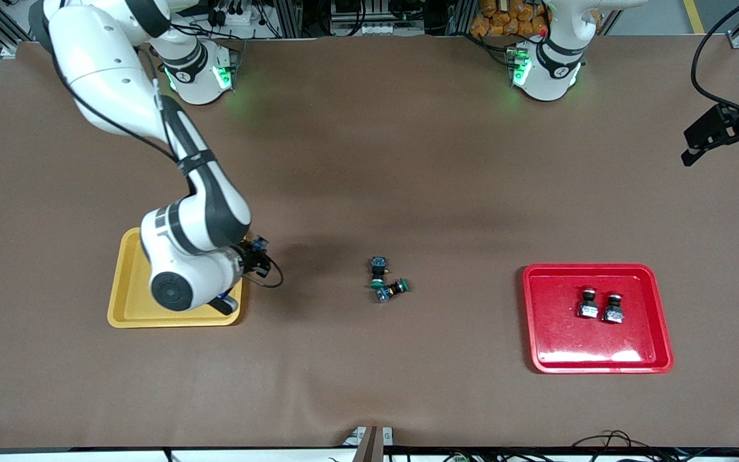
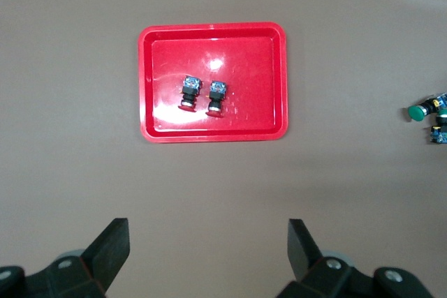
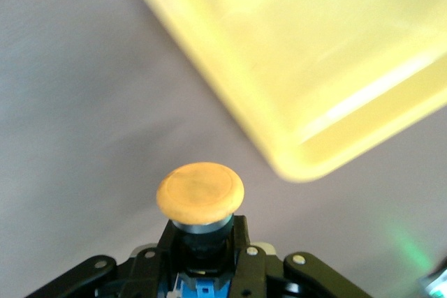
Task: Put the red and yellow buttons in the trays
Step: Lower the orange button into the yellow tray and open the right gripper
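Note:
My right gripper point(image 3: 202, 246) is shut on a yellow button point(image 3: 200, 191), its orange-yellow cap pointing away from the fingers. In the front view this gripper point(image 1: 251, 254) hangs by the corner of the yellow tray point(image 1: 127, 301), and the right arm hides much of that tray. In the right wrist view the yellow tray point(image 3: 314, 54) lies just past the cap, which is over brown table. Two red buttons point(image 1: 588, 303) point(image 1: 614, 308) lie side by side in the red tray point(image 1: 543, 321). The left gripper point(image 2: 208, 249) is open and empty, high over the table beside the red tray point(image 2: 213, 127).
Two green-capped switches point(image 1: 379, 266) point(image 1: 393, 288) lie together mid-table, between the two trays; one green cap point(image 2: 418, 111) shows in the left wrist view. The left gripper point(image 1: 725, 138) waits at the left arm's end of the table. A brown mat covers the table.

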